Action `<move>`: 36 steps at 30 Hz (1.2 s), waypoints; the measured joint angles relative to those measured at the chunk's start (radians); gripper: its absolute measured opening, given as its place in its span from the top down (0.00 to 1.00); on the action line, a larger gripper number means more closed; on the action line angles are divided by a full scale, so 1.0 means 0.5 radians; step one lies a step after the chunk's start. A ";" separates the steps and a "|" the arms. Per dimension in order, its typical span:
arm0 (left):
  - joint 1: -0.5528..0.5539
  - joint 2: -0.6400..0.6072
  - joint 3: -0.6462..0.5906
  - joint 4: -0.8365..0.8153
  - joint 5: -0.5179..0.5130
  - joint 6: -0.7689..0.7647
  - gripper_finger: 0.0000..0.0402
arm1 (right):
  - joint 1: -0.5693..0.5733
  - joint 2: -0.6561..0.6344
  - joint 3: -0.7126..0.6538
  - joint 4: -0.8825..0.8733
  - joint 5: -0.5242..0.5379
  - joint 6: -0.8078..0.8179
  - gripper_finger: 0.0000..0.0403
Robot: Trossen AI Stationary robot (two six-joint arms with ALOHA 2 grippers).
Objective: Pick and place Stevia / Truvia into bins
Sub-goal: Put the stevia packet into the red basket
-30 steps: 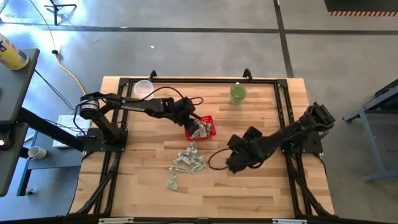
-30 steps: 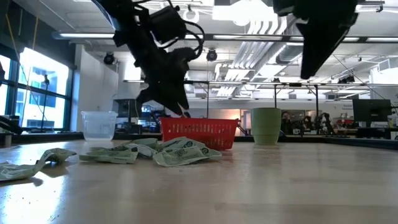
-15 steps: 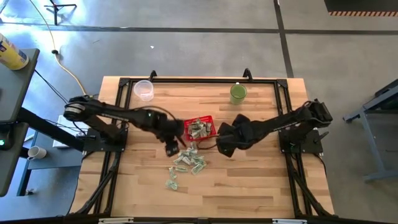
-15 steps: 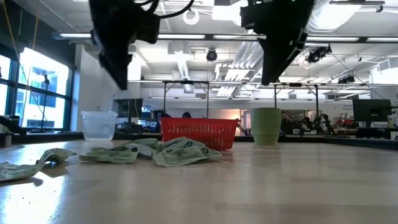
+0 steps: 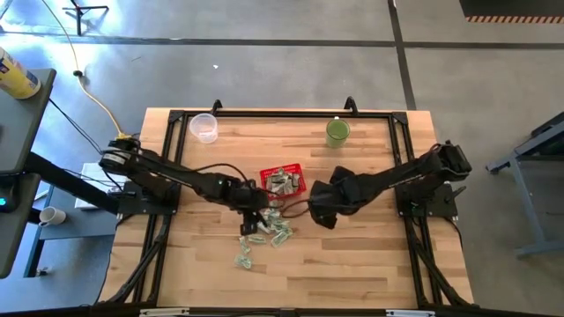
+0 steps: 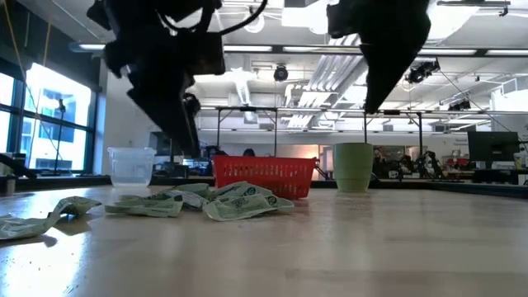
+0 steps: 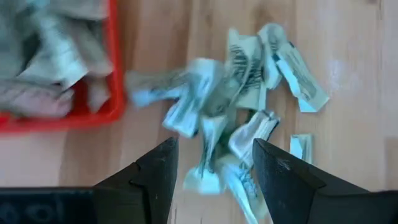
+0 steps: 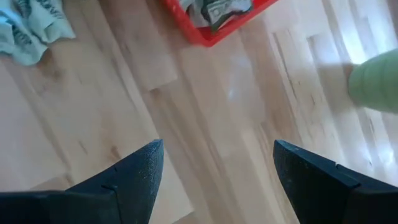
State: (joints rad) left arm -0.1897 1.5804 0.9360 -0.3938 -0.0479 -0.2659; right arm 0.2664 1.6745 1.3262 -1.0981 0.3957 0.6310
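Several pale green and white sachets point(image 5: 266, 226) lie in a loose pile on the wood, just near of the red mesh basket point(image 5: 283, 181), which holds more sachets. My left gripper point(image 5: 252, 204) hangs open over the pile's far-left part. In its wrist view the left gripper point(image 7: 214, 177) has a finger on either side of the sachets point(image 7: 236, 93), above them. The low view shows it clear of the table. My right gripper point(image 5: 319, 210) is open and empty, raised to the right of the basket, with the basket corner point(image 8: 211, 25) ahead of the right gripper point(image 8: 217, 177).
A green cup point(image 5: 337, 132) stands near the far edge on the right and a clear plastic cup point(image 5: 204, 126) at the far left. One stray sachet point(image 5: 243, 260) lies nearer the front edge. Bare wood stretches along the near side and the right of the table.
My left gripper has drawn back from over the red basket, toward the table's near-left, and now hangs above the sachet pile. My right gripper has swung from the near-right toward the basket's right side. The basket and pile have stayed in place.
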 joint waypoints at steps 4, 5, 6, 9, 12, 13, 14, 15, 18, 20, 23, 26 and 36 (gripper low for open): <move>-0.002 0.089 -0.023 0.009 0.024 0.124 0.40 | 0.112 0.000 0.000 -0.054 0.058 0.164 0.27; -0.001 0.116 -0.020 0.021 0.022 0.138 0.40 | 0.136 0.000 0.000 -0.061 0.071 0.205 0.27; -0.001 0.135 -0.021 -0.005 0.008 0.151 0.40 | 0.160 0.000 -0.001 -0.068 0.085 0.254 0.27; 0.000 0.190 -0.018 0.046 -0.023 0.158 0.40 | 0.225 0.000 0.000 -0.103 0.151 0.384 0.27; 0.000 0.244 -0.021 0.084 -0.022 0.163 0.40 | 0.271 0.000 -0.001 -0.128 0.187 0.497 0.27; 0.000 0.261 -0.018 0.093 -0.020 0.164 0.40 | 0.282 0.000 -0.001 -0.139 0.189 0.527 0.27; 0.000 0.270 -0.021 0.074 -0.012 0.168 0.41 | 0.292 0.000 -0.001 -0.150 0.196 0.552 0.27; 0.000 0.292 -0.022 0.093 0.011 0.175 0.43 | 0.304 0.000 -0.001 -0.155 0.207 0.575 0.27; 0.000 0.322 -0.014 0.116 0.039 0.209 0.51 | 0.320 -0.001 -0.001 -0.178 0.217 0.625 0.27; 0.000 0.338 -0.007 0.112 0.030 0.209 0.59 | 0.321 -0.001 -0.001 -0.182 0.219 0.627 0.27; 0.004 0.341 0.023 0.036 0.030 0.207 0.74 | 0.320 -0.001 -0.001 -0.203 0.218 0.627 0.27; -0.001 0.334 0.097 -0.206 0.049 0.196 0.90 | 0.314 -0.001 -0.001 -0.217 0.233 0.627 0.27; 0.032 0.136 0.536 -0.729 -0.007 0.300 0.91 | 0.277 -0.001 -0.001 -0.241 0.318 0.616 0.27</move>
State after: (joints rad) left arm -0.1735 1.6486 1.2039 -0.7584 -0.0512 -0.1162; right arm 0.4047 1.6741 1.3258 -1.2186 0.5547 0.9388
